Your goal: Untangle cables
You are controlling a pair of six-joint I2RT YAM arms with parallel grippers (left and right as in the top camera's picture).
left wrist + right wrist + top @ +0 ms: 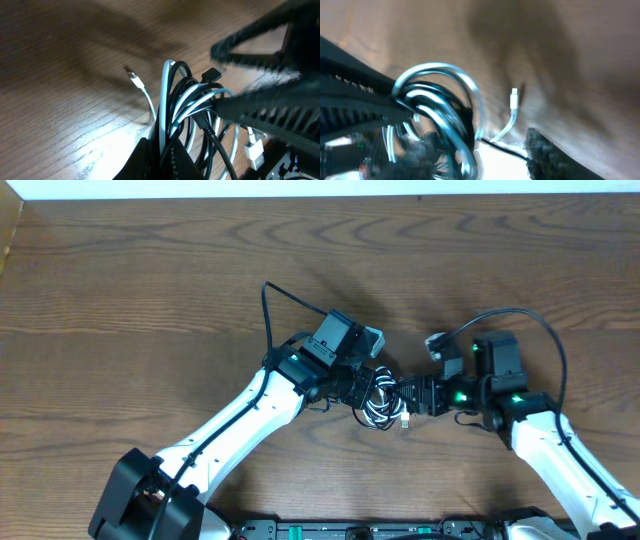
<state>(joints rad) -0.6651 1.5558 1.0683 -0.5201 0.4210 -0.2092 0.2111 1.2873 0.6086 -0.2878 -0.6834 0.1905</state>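
The cables [380,408], one white and one black, hang coiled together in a small bundle above the table's middle, between both arms. My left gripper [368,388] is shut on the loops. In the left wrist view its gripper [162,143] pinches the white cable [166,90] and the black cable [182,70]. A white plug end [132,75] sticks out loose above the table. My right gripper [408,395] meets the bundle from the right. In the blurred right wrist view the gripper [480,156] straddles the loops [445,100], jaws apart, with a gap beside the right finger [545,155].
Brown wooden table [150,290] with its far edge along the top. Thick black arm wires [268,310] arc over the table behind the left arm and the right arm [525,320]. A white USB plug [256,152] sticks out beside the bundle.
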